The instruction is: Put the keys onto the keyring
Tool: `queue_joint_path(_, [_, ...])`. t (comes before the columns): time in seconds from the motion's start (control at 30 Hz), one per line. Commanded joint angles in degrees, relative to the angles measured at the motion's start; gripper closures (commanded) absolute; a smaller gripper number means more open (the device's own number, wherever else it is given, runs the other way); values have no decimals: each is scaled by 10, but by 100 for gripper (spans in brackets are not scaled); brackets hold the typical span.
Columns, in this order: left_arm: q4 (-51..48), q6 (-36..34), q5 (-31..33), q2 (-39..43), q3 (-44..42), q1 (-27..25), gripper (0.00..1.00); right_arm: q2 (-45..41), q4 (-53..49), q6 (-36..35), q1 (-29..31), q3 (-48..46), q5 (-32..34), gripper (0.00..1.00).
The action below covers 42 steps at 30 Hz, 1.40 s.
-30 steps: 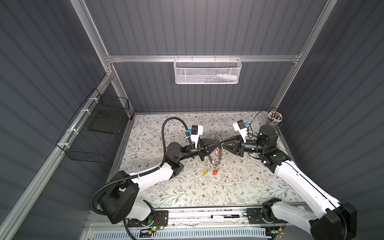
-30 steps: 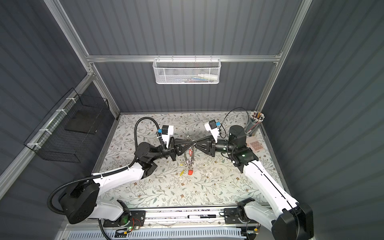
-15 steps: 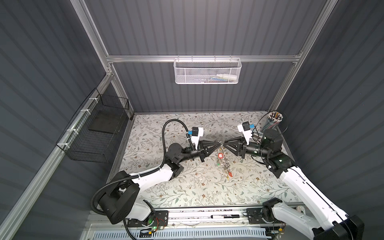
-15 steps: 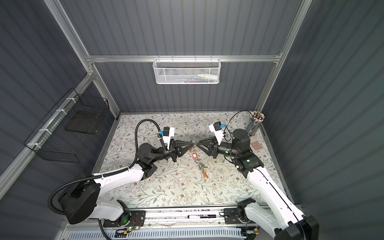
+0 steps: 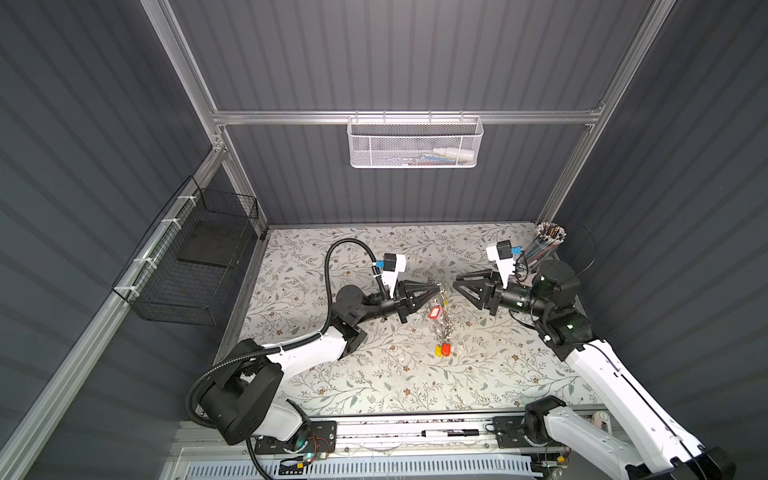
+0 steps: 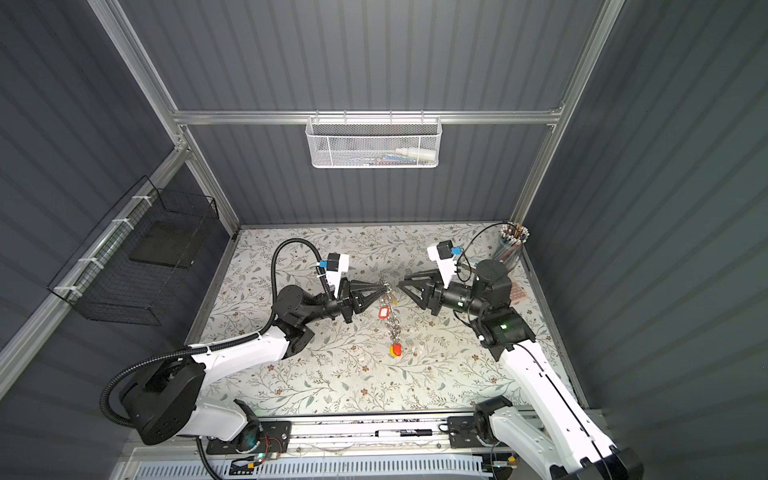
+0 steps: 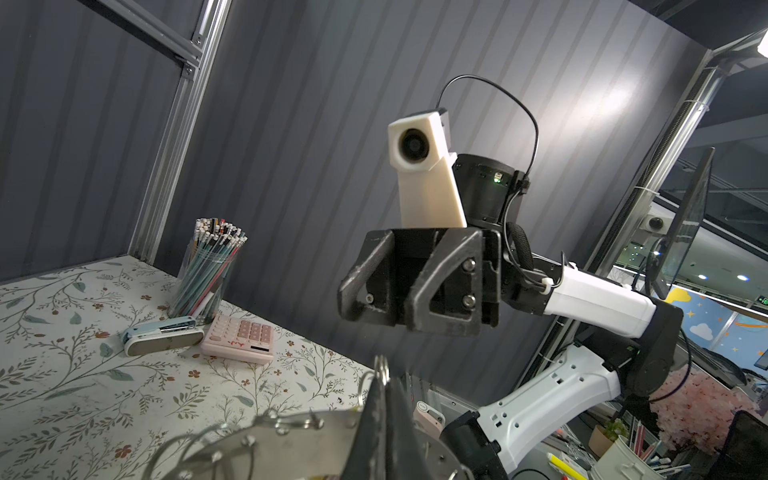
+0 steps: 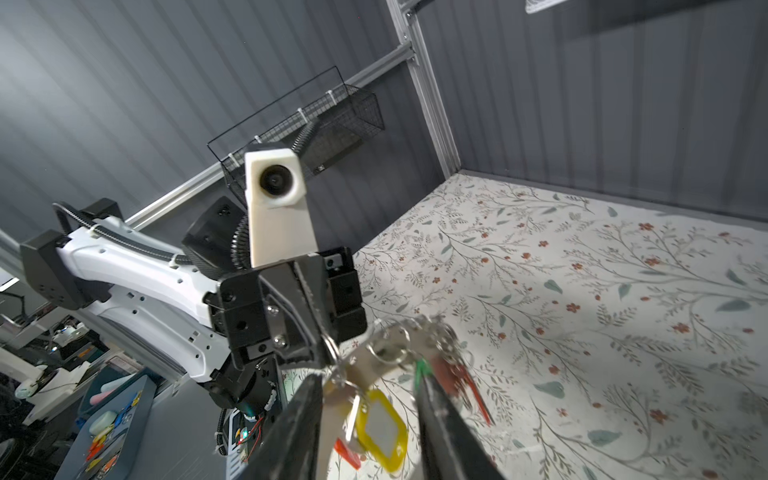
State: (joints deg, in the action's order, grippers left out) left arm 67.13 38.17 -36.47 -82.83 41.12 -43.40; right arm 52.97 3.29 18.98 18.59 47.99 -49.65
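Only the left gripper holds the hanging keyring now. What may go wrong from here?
The left gripper pinches the keyring only at its fingertips, so it may slip out or swing. The keys dangle loosely below; the open right gripper, standing apart, may snag the wrong key when it reaches in.

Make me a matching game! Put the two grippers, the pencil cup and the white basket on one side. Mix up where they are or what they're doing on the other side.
Things:
1. left gripper
2. right gripper
3. pencil cup
4. white basket

Places or states:
A. hangs on the back wall
B. open, holding nothing
C. shut on the keyring
D. stands in the back right corner of the table

Pairs: 1-C, 2-B, 3-D, 4-A.
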Motion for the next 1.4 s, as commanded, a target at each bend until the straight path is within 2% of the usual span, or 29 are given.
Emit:
queue_joint_path(0.0, [55, 12, -10, -3, 7, 2, 100, 8, 30, 4, 10, 2, -31, 59])
queue_joint_path(0.3, [73, 24, -17, -9, 11, 2, 100, 39, 30, -4, 18, 3, -35, 60])
queue_joint_path(0.93, [94, 34, -13, -28, 18, 2, 100, 56, 32, -9, 28, -2, -60, 80])
queue_joint_path(1.27, [85, 26, -4, -18, 14, 5, 100, 58, 30, -8, 28, -7, -66, 82])
queue_joint_path(1.37, [85, 26, -4, -18, 15, 7, 100, 60, 30, -7, 29, -8, -66, 79])
